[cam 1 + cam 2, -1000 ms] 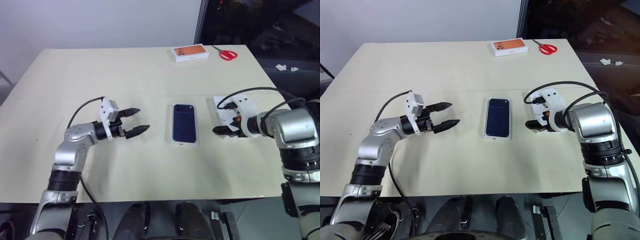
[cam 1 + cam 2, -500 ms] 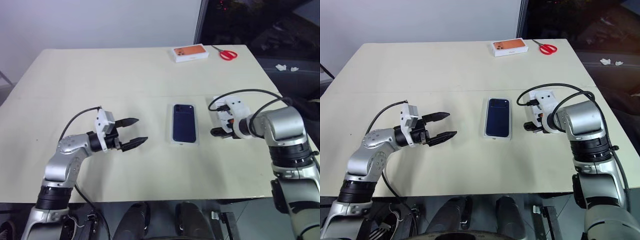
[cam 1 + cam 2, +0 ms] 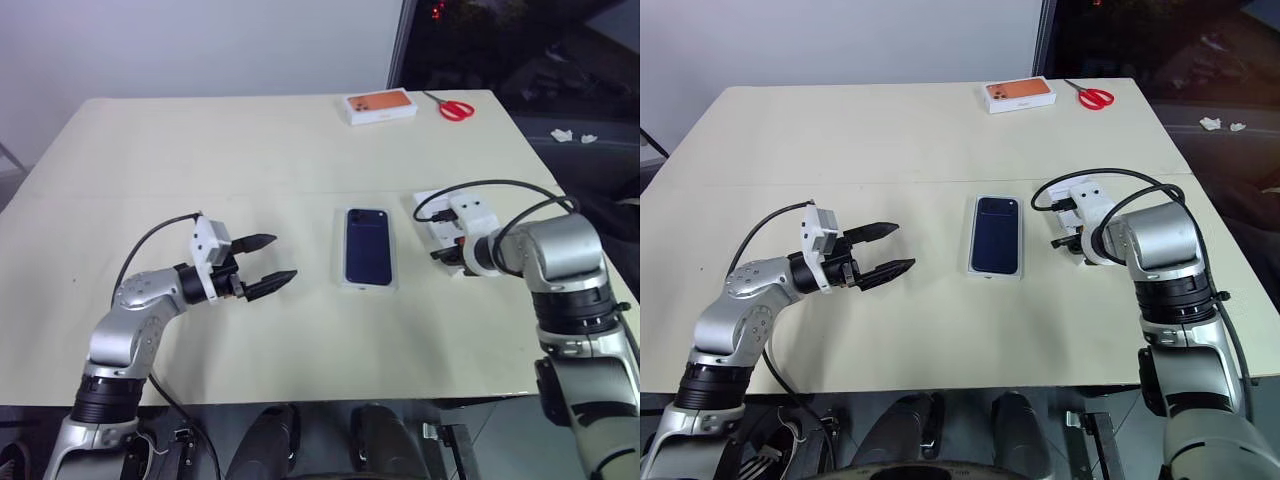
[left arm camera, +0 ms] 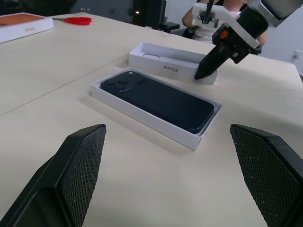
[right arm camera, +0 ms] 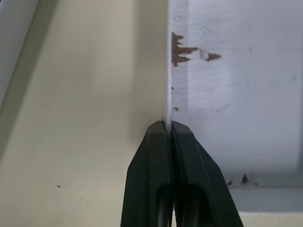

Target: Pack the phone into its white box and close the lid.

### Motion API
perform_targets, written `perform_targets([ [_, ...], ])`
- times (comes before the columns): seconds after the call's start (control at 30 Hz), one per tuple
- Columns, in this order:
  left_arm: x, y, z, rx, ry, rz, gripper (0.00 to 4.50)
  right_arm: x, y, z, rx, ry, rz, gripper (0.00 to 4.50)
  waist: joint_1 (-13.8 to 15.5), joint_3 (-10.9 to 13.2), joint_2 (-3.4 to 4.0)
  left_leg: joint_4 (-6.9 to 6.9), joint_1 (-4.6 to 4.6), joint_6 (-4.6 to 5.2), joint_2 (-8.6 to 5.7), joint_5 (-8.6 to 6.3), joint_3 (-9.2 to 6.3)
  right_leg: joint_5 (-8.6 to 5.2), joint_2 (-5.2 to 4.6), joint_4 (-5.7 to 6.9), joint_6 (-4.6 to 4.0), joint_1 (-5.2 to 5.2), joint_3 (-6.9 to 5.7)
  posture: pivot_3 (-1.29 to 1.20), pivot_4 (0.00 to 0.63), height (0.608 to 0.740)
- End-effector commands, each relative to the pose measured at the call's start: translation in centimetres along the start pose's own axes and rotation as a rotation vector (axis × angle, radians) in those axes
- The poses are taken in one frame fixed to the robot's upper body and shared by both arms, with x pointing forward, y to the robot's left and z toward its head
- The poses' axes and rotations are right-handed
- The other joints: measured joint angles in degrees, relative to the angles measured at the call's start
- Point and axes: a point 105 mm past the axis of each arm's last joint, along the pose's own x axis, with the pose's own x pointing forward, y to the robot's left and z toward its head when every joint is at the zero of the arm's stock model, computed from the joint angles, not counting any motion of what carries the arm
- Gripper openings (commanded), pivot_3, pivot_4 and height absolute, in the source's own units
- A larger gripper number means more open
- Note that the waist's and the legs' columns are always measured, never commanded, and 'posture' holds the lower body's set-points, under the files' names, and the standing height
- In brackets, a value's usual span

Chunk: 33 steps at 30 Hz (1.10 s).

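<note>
The dark navy phone (image 3: 367,244) lies face down inside the shallow white box (image 3: 366,285) at the table's centre. In the left wrist view the phone (image 4: 161,99) shows its camera bump at the far corner. Just right of the box the white lid (image 4: 165,60) lies hollow side up. My right gripper (image 3: 438,256) points down at the lid's near left wall and is shut on that thin wall (image 5: 168,71). My left gripper (image 3: 284,256) hovers open, well left of the box, with nothing between its fingers (image 4: 75,165).
A white box with an orange picture (image 3: 381,106) and red scissors (image 3: 455,108) lie at the table's far edge. The table's right edge (image 3: 590,250) runs well to the right of the lid. Bare tabletop stretches left of and in front of the phone.
My right gripper's fingers have closed onto the lid's wall. The left gripper stays open in about the same place.
</note>
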Motion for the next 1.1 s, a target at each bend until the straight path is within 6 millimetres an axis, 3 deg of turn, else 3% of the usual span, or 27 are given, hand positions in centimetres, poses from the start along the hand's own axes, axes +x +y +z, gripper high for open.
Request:
perform_targets([
  [0.03, 0.0, 0.0, 1.6, 0.036, -0.043, 0.001, 4.44, -1.6, 0.8, 3.8, 0.09, -0.166, 0.078, 0.03, -0.06, 0.01, 0.02, 0.0, 0.0, 0.0, 0.0, 0.0, 0.01, 0.0, 0.01, 0.0, 0.0, -0.01, 0.0, 0.0, 0.15, 0.74],
  [0.1, -0.1, 0.2, 1.7, 0.036, -0.043, 0.013, 4.44, -2.6, 2.1, 6.0, 0.157, -0.266, 0.187, 0.03, -0.23, 0.04, 0.06, -0.04, 0.0, -0.01, 0.01, 0.01, 0.04, 0.0, 0.04, 0.04, 0.0, -0.07, 0.04, 0.0, 0.15, 0.74],
  [0.17, -0.4, 0.6, 2.1, 0.025, -0.057, 0.029, 4.44, -4.7, 4.8, 8.9, 0.178, -0.422, 0.388, 0.03, -0.3, 0.05, 0.08, -0.08, 0.0, -0.04, 0.03, 0.03, 0.05, 0.0, 0.06, 0.07, 0.0, -0.11, 0.05, 0.0, 0.15, 0.74],
  [0.23, -0.6, 1.0, 2.5, 0.018, -0.073, 0.045, 4.44, -6.4, 7.3, 10.2, 0.2, -0.494, 0.566, 0.03, -0.16, 0.06, 0.1, -0.12, 0.0, -0.07, 0.05, 0.05, 0.05, 0.0, 0.09, 0.09, 0.0, -0.15, 0.06, 0.0, 0.15, 0.74],
  [0.33, -0.7, 1.7, 3.6, 0.003, -0.112, 0.073, 4.44, -8.4, 12.1, 10.3, 0.255, -0.528, 0.939, 0.03, -0.12, 0.05, 0.08, -0.13, 0.0, -0.08, 0.06, 0.05, 0.01, 0.0, 0.09, 0.09, 0.0, -0.14, 0.03, 0.0, 0.15, 0.74],
  [0.43, -0.8, 2.2, 4.3, -0.017, -0.145, 0.098, 4.44, -9.0, 14.3, 10.6, 0.412, -0.54, 1.153, 0.03, -0.13, 0.05, 0.1, -0.09, 0.0, -0.07, 0.05, 0.05, -0.01, 0.01, 0.07, 0.12, -0.01, -0.11, 0.03, 0.0, 0.15, 0.74],
  [0.6, -1.0, 2.8, 5.0, -0.02, -0.174, 0.131, 4.44, -8.5, 16.2, 9.5, 0.482, -0.49, 1.221, 0.03, 0.05, 0.06, 0.12, -0.09, 0.0, -0.08, -0.03, 0.05, 0.0, 0.01, 0.02, 0.16, -0.02, -0.14, 0.05, 0.0, 0.15, 0.74],
  [0.77, -1.0, 3.0, 5.1, -0.016, -0.183, 0.156, 4.44, -7.6, 18.2, 7.1, 0.507, -0.387, 1.318, 0.03, -0.4, 0.09, 0.2, -0.14, 0.0, -0.09, 0.02, 0.07, 0.03, 0.01, 0.07, 0.2, -0.02, -0.19, 0.08, 0.0, 0.15, 0.74],
  [0.9, -1.2, 2.6, 4.0, -0.014, -0.151, 0.171, 4.44, -5.9, 20.1, 5.1, 0.585, -0.27, 1.353, 0.03, -0.91, 0.08, 0.22, -0.16, -0.02, -0.11, 0.06, 0.1, 0.12, 0.0, 0.11, 0.32, -0.02, -0.31, 0.16, 0.0, 0.15, 0.74],
  [1.1, -0.7, 2.3, 3.0, -0.048, -0.143, 0.184, 4.44, -5.1, 20.0, 5.2, 0.659, -0.245, 1.337, 0.03, -1.37, 0.08, 0.22, -0.15, -0.03, -0.11, 0.04, 0.1, 0.11, 0.0, 0.09, 0.31, -0.02, -0.3, 0.15, 0.0, 0.15, 0.74],
])
